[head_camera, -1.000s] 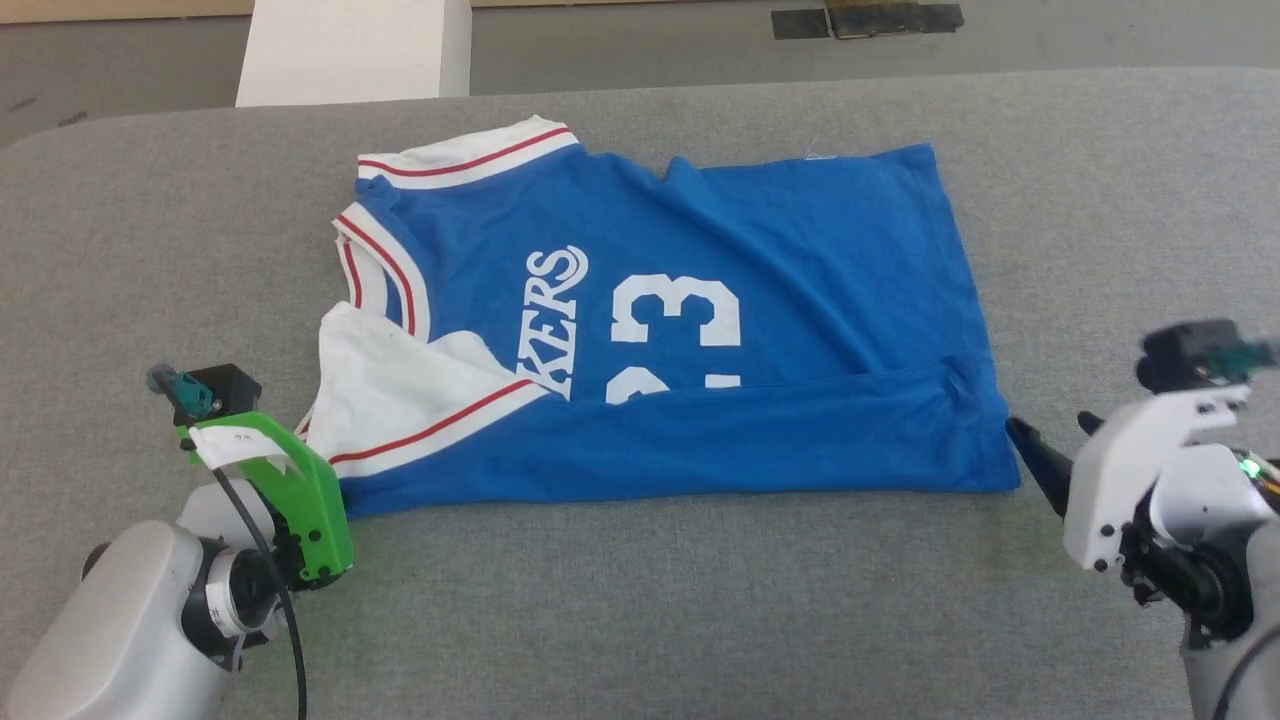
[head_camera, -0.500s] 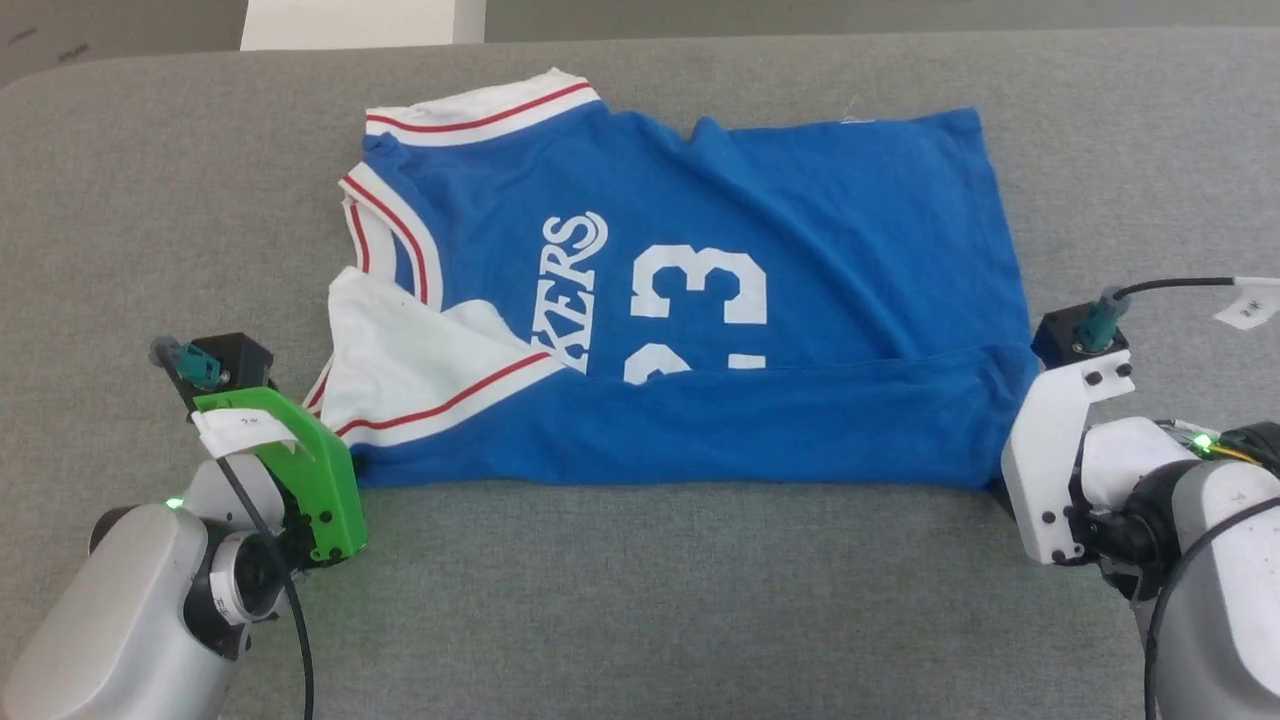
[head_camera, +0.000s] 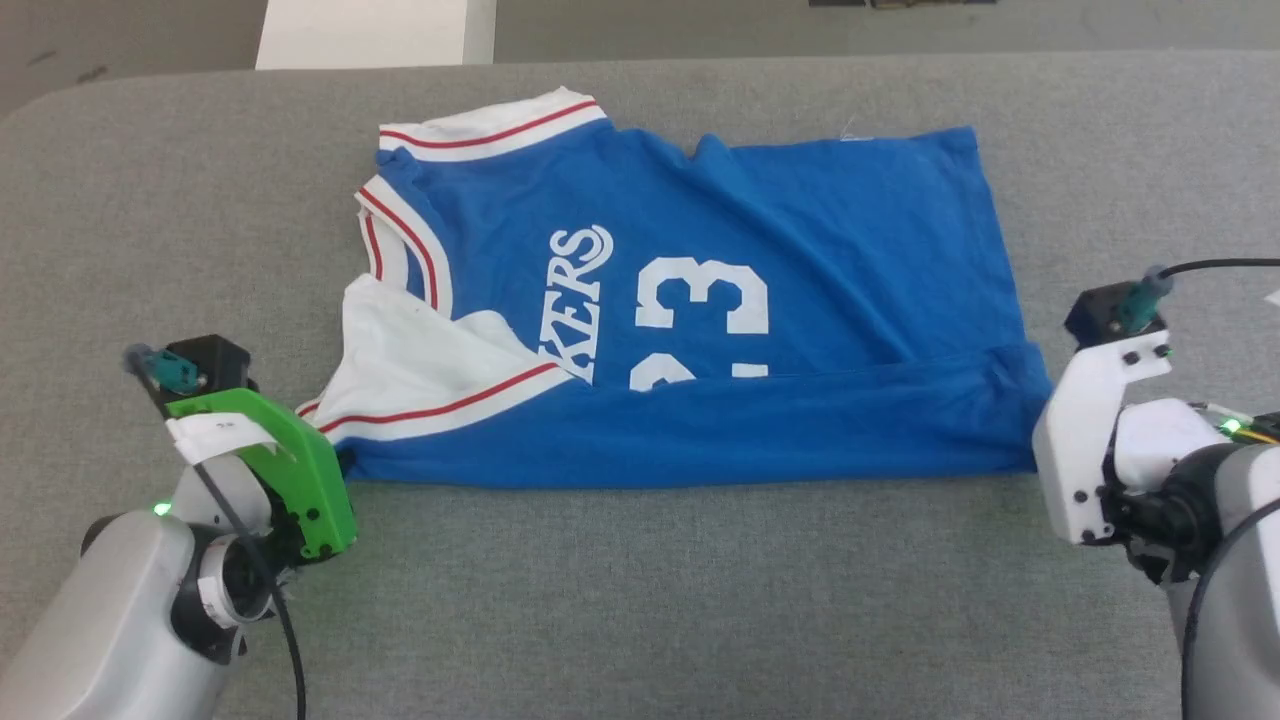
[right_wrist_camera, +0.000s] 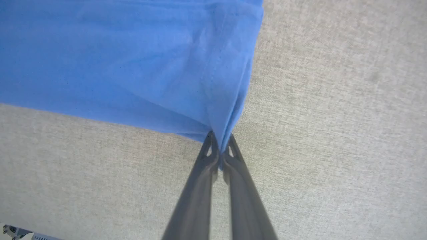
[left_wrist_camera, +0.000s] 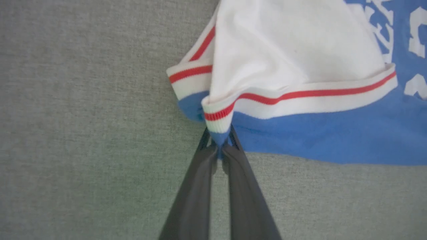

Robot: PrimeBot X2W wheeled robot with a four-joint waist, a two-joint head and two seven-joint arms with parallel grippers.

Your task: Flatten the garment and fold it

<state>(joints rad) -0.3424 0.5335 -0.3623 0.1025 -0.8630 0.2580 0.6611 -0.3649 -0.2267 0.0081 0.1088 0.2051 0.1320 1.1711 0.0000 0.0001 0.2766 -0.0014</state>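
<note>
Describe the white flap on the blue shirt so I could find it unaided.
On the grey table lies a blue garment printed 23. At its near left corner a white sleeve is folded over the blue, beside the left gripper pinching that corner. Unlike the narrow striped trims, it is a broad plain white patch.

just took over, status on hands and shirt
Left hand shut on shirt, sleeve corner. Right hand shut on hem corner. Near edge folded over. Nothing in the way.

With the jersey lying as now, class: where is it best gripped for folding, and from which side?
Grip the jersey at both ends of its near folded edge, from the outer sides: the corners stick out with layers stacked. The left end effector and right end effector pinch there.
</note>
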